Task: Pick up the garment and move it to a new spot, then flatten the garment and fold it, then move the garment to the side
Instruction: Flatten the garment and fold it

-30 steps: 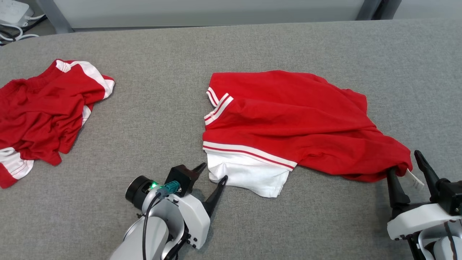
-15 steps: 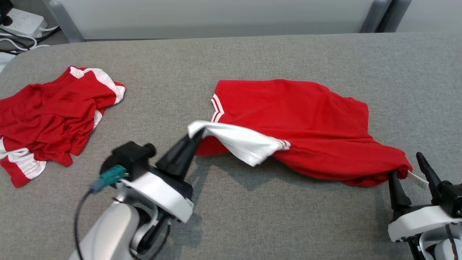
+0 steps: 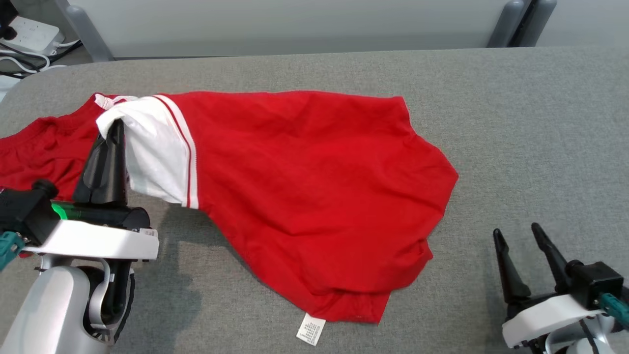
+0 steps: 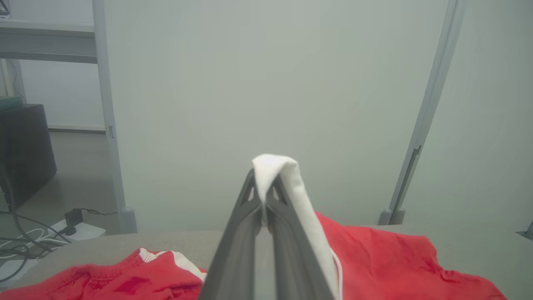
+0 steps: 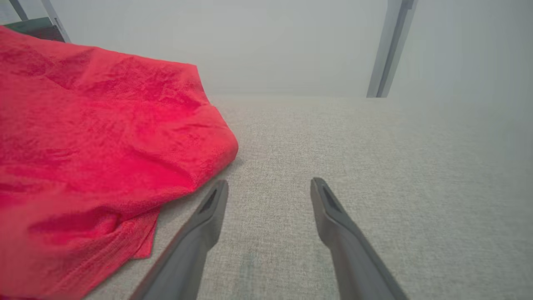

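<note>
Red cloth across mid-worktop: garment point(image 3: 314, 196), mostly spread out, near hem bunched beside label point(image 3: 310, 329). Left pincer point(image 3: 117, 129) clamped shut on corner of white sleeve point(image 3: 157, 147), raised off worktop point(image 3: 516, 123), at far left, over edge of second garment point(image 3: 44, 147). Right pincer point(image 3: 516, 229) open and empty, low over bare worktop, near garment's right edge, not touching.

Risks, as judged:
- Pinch at fingertips point(image 4: 250, 196) only, small fold of white cloth poking past them in wrist view. Likely to slip out under a hard pull or under drag of cloth on the grey cover.
- Held corner over second garment. If set down here, overlaps it; may snag, drag both pieces, or confuse later grasps.
- With right edge free, any further pull from left alone likely to skew the cloth and deepen creases rather than flatten.
- Bunched hem close to right pincer: easy to catch two layers or the label instead of a single edge, spoiling the fold line.
- Sleeve under tension at its striped seam; may twist or turn over on release.
</note>
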